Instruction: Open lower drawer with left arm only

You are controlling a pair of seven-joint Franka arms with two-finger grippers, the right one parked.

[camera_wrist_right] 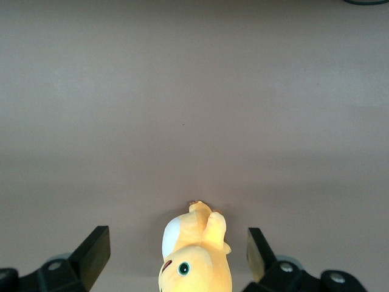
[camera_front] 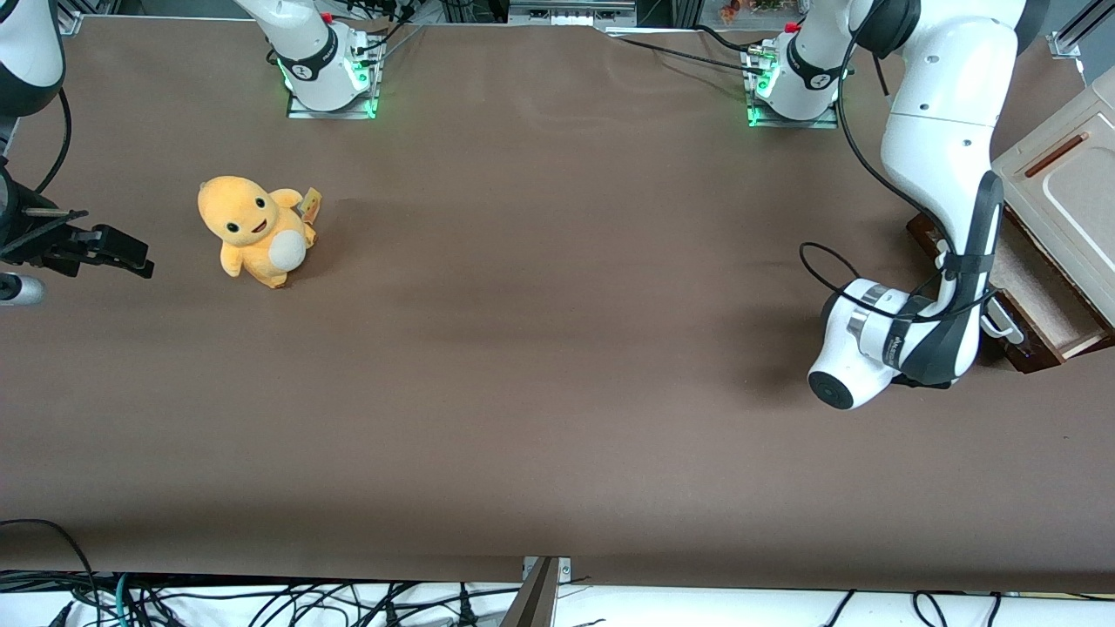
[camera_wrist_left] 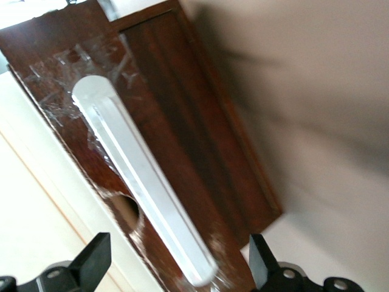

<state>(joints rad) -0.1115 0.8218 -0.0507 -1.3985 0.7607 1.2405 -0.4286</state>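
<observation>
Reaching down at the working arm's end of the brown surface, the left arm bends its dark grey wrist low in front of the lower drawer, which stands pulled out from the cream cabinet, its pale beige inside showing. The gripper itself is hidden under the wrist in this front view. An orange plush toy sits toward the parked arm's end.

From the left wrist, the gripper has its fingers spread wide, one on either side of the white bar handle on the glossy dark brown front, gripping nothing.

From the right wrist, the plush toy sits on the surface.
</observation>
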